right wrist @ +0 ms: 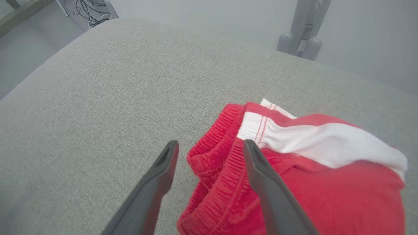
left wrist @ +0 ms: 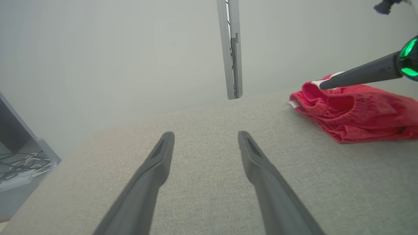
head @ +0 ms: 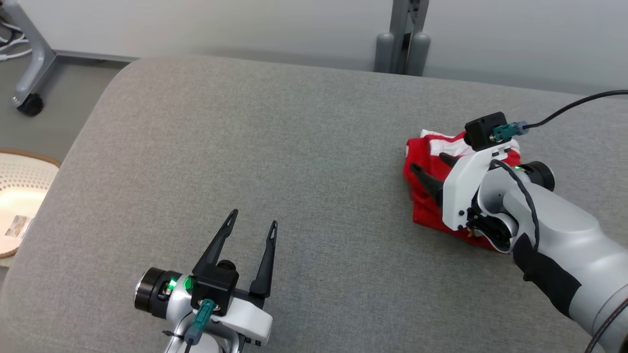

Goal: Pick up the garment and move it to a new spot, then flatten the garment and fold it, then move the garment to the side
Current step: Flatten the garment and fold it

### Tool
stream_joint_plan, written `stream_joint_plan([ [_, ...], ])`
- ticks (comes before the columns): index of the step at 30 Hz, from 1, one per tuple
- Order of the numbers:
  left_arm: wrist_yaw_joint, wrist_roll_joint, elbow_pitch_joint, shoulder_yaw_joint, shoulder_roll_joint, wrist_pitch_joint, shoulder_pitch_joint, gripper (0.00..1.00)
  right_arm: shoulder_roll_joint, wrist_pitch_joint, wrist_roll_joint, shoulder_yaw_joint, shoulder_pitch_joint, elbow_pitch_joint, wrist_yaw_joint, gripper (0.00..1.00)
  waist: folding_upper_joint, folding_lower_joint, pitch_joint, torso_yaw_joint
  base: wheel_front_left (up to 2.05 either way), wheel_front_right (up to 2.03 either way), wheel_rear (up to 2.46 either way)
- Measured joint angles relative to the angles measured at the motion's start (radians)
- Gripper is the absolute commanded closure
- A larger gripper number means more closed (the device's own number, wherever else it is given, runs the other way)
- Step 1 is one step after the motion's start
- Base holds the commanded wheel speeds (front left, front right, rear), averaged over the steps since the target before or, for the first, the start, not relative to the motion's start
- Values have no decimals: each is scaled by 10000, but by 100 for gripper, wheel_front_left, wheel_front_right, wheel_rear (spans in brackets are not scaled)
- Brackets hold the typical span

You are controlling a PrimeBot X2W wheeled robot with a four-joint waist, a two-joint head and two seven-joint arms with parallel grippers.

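The red-and-white garment (head: pixel 423 208) lies bunched at about three o'clock on the grey cushion (head: pixel 294 147) (right of centre). The right gripper (head: pixel 428 162) sits over its waistband, fingers spread wide, gripping nothing. At seven o'clock the left gripper (head: pixel 254 217) hovers wide open, empty.

Long, dark, tapered fingers (head: pixel 217 242) on both arms. White wrist shells (head: pixel 466 186), green lights (head: pixel 171 283) glowing, teal plugs (head: pixel 505 131) on black camera boxes (head: pixel 485 130), a black cable (head: pixel 564 110), a silver forearm (head: pixel 564 230) with a black sleeve (head: pixel 544 277).
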Motion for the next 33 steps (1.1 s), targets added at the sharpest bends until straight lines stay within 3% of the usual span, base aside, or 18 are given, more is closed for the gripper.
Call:
stream_joint_plan([
  [9, -56, 17, -29, 347, 58, 0, 331, 0, -203, -535, -376, 134, 32, -307, 0, 0, 0, 0, -681, -580, 0, 0, 0],
  [18, -88, -82, -545, 1001, 67, 0, 426, 0, -1101, -2669, -1039, -337, 16, 188, 0, 0, 0, 0, -1227, -1317, 0, 0, 0],
  [23, -40, -125, -955, 1417, 63, 0, 424, 0, -1801, -2715, -2842, -3242, 254, -1078, 0, 0, -1, 0, -1315, -1670, 0, 0, 0],
  [24, -27, -169, -1057, 1509, 58, 0, 424, 0, -1950, -2721, -3396, -4031, 600, -1488, 0, 0, 0, 0, -1316, -1740, 0, 0, 0],
  [25, -21, -171, -1191, 1607, 46, 0, 428, 0, -2027, -2732, -4343, -5676, 1673, -2307, 0, 0, 0, 0, -1320, -1867, 0, 0, 0],
  [29, 6, -151, -1390, 1655, 27, 0, 542, 0, -1450, -2738, -6347, -8692, 4065, -4130, 0, 0, 0, 0, -1348, -2059, 0, 0, 0],
  [33, 19, -69, -1499, 1613, 17, 0, 685, 0, -399, -2740, -7883, -10677, 6092, -5680, 0, 0, 0, 0, -1379, -2147, 0, 0, 0],
])
